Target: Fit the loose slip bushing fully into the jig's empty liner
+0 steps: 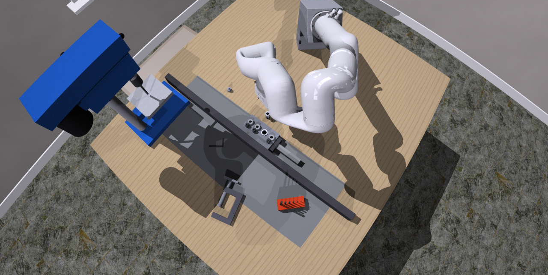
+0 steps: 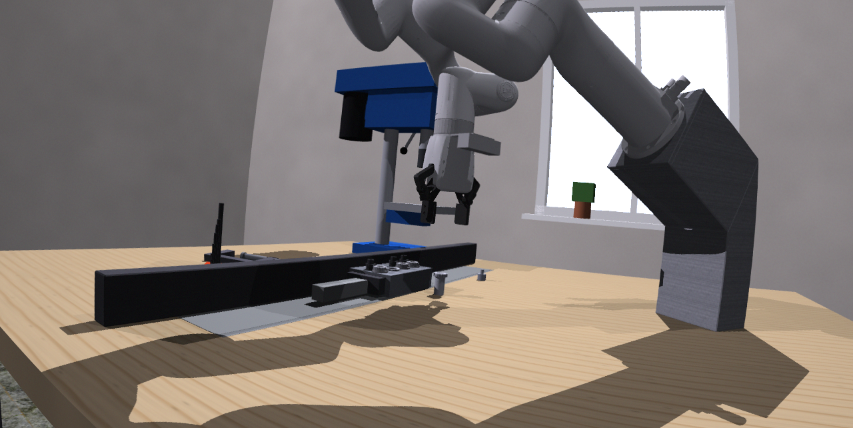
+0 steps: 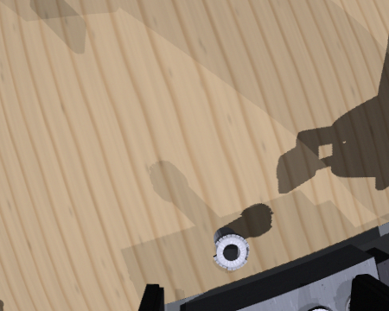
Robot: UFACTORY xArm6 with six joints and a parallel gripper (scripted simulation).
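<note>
The loose slip bushing [image 3: 231, 250] stands upright on the wood, head up, just off the jig's edge; it also shows in the side view [image 2: 439, 281] and half hidden by the arm from above [image 1: 266, 114]. The pusher bar [image 1: 289, 154] lies against the plate's end. My gripper [image 2: 446, 211] is open and empty, well above the bushing and the plate; its fingers frame the bottom of the wrist view [image 3: 258, 300].
A long black rail [image 1: 260, 146] runs behind the plate on a grey mat. A blue drill press [image 1: 76, 73] stands at the far end. A C-clamp [image 1: 230, 204] and a red drill index [image 1: 292, 203] lie beyond the rail. A small grey part [image 1: 229, 89] lies on the wood.
</note>
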